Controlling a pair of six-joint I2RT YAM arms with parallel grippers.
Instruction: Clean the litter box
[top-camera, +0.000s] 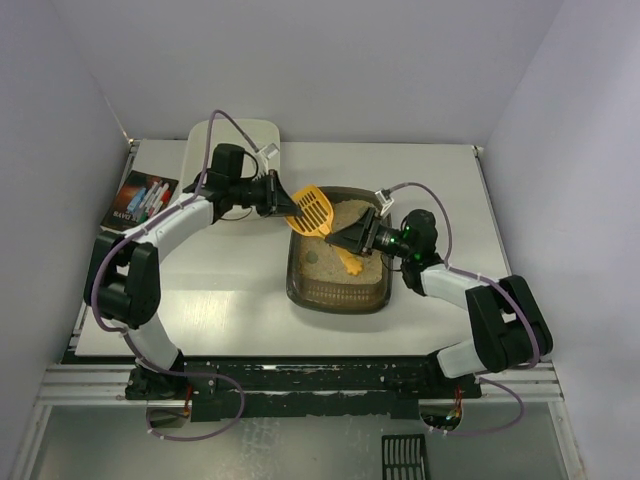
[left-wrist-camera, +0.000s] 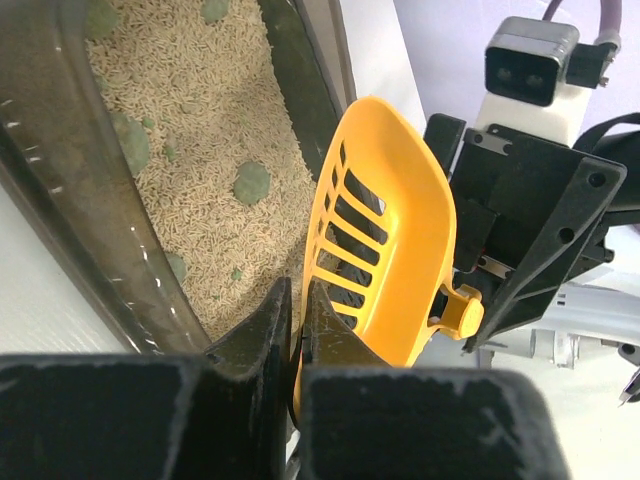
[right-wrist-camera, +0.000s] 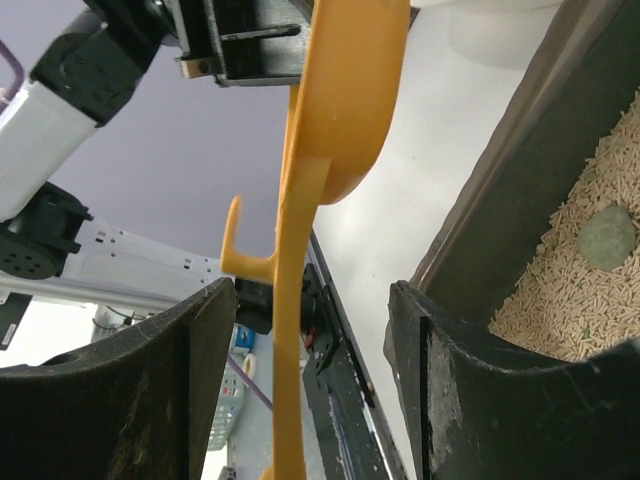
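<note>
The dark translucent litter box sits mid-table, with beige litter and grey-green clumps inside. My left gripper is shut on the rim of a yellow slotted scoop and holds it tilted over the box's far left corner. In the left wrist view the fingers pinch the scoop's edge. My right gripper is open over the litter. The scoop's handle passes between its spread fingers, closer to the left one. A clump lies in the box at the right.
A cream-white tub stands at the back behind the left arm. A box of markers lies at the far left. A black grid piece lies below the table's near edge.
</note>
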